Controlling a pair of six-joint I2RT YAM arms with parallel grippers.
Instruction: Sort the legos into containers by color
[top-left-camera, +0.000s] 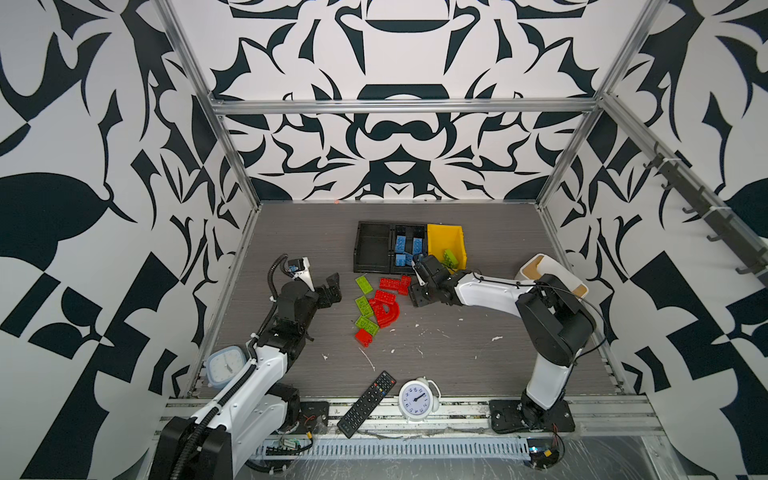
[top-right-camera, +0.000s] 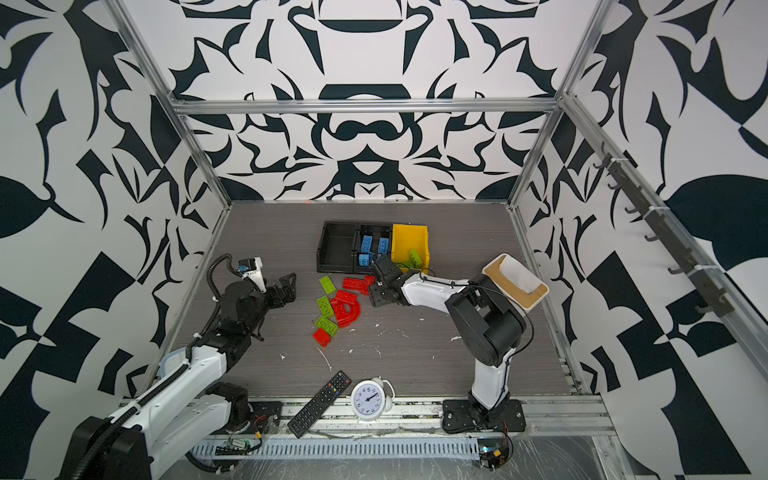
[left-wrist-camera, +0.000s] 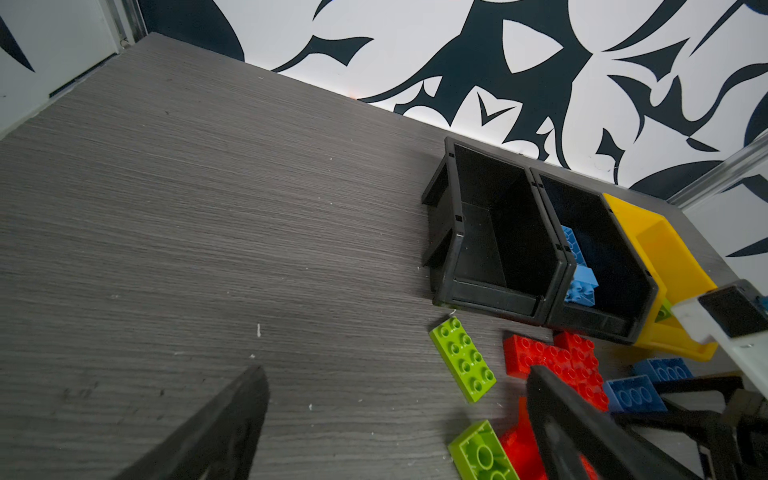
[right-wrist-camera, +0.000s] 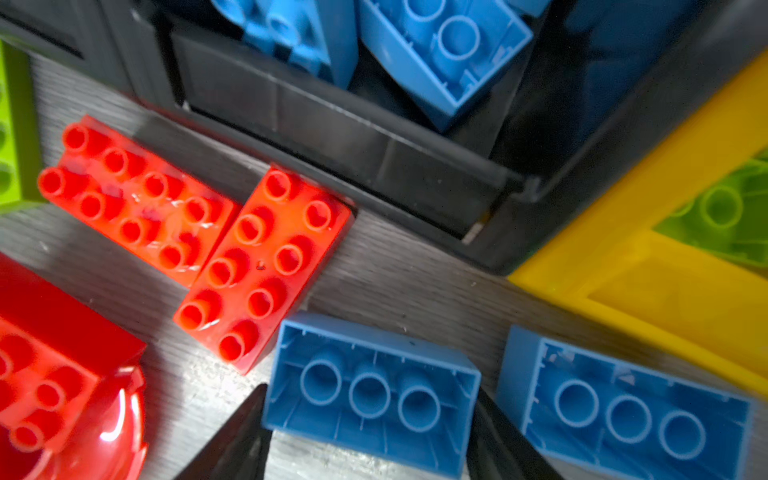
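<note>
Red and lime green legos (top-left-camera: 376, 307) lie scattered mid-table, among them a red arch (top-left-camera: 390, 313). Behind them stand the containers: an empty black bin (top-left-camera: 358, 245), a joined black bin (top-left-camera: 393, 249) holding blue bricks (top-left-camera: 405, 249), and a yellow bin (top-left-camera: 440, 235) with a green brick (top-left-camera: 451, 258). My right gripper (right-wrist-camera: 370, 392) reaches down in front of the bins, its fingers pressed against both short ends of an upside-down blue brick (right-wrist-camera: 365, 424) lying on the table. A second blue brick (right-wrist-camera: 623, 415) lies beside it. My left gripper (left-wrist-camera: 397, 374) hovers open left of the pile, with nothing between its fingers.
A white box with a tan rim (top-left-camera: 536, 270) stands behind the right arm. A black remote (top-left-camera: 367, 403) and a round white clock (top-left-camera: 415, 399) lie at the front edge, and a square clock (top-left-camera: 224, 368) sits by the left arm's base. Patterned walls enclose the table.
</note>
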